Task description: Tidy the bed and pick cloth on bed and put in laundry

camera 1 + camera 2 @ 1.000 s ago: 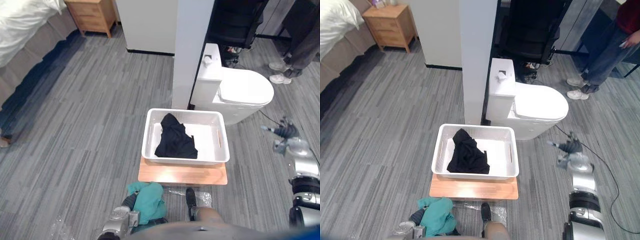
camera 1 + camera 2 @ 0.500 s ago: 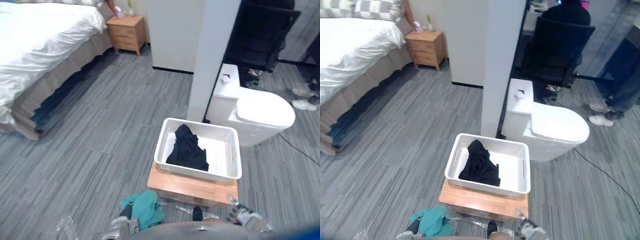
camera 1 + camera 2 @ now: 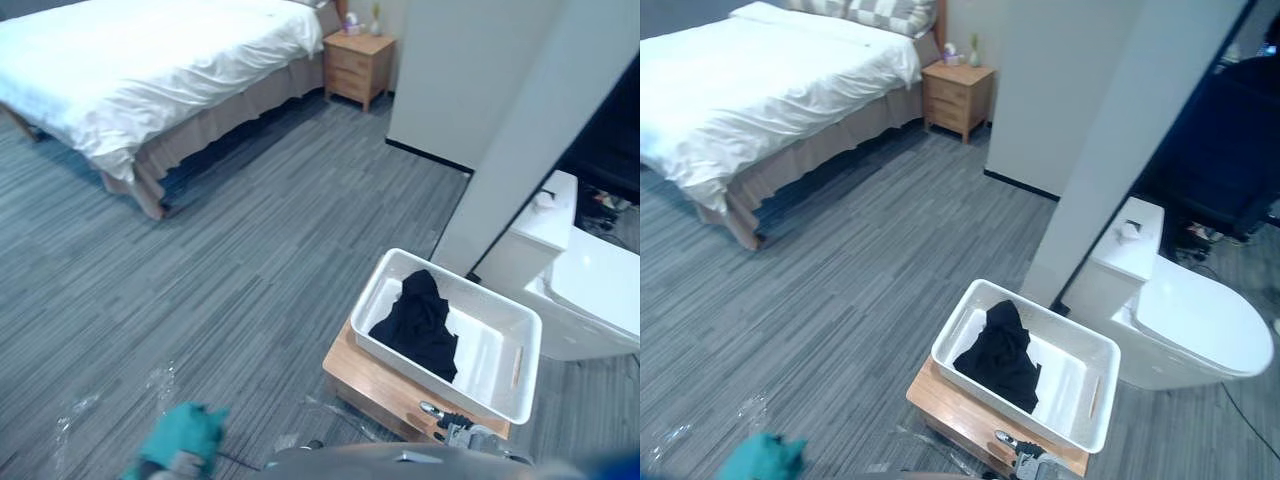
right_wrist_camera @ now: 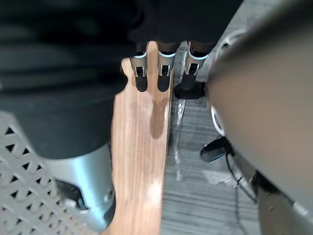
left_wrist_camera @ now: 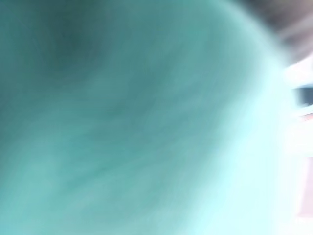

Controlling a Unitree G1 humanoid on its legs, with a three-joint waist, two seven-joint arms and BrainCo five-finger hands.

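Observation:
A teal cloth (image 3: 178, 436) hangs bunched over my left hand (image 3: 184, 463) at the lower left, above the floor and left of the basket; it covers the hand. The same teal cloth (image 5: 122, 127) lies right against the left wrist view. A white laundry basket (image 3: 492, 398) stands on a low wooden board (image 3: 372, 385) and holds a black cloth (image 3: 420, 325). My right hand (image 3: 452, 430) is open just in front of the board, its fingers (image 4: 164, 73) straight beside the board's edge (image 4: 139, 161). The bed (image 3: 770, 90) with white sheets stands far off at the upper left.
A white toilet (image 3: 1185, 325) stands right of the basket, behind a pale wall corner (image 3: 1110, 160). A wooden nightstand (image 3: 956, 95) sits beside the bed. Bits of clear plastic wrap (image 3: 160, 380) lie on the grey floor between the bed and me.
The camera has swung left, bringing the bed into view. My left arm with the teal cloth has moved out to the left. My right hand has come in from the right to the board's front.

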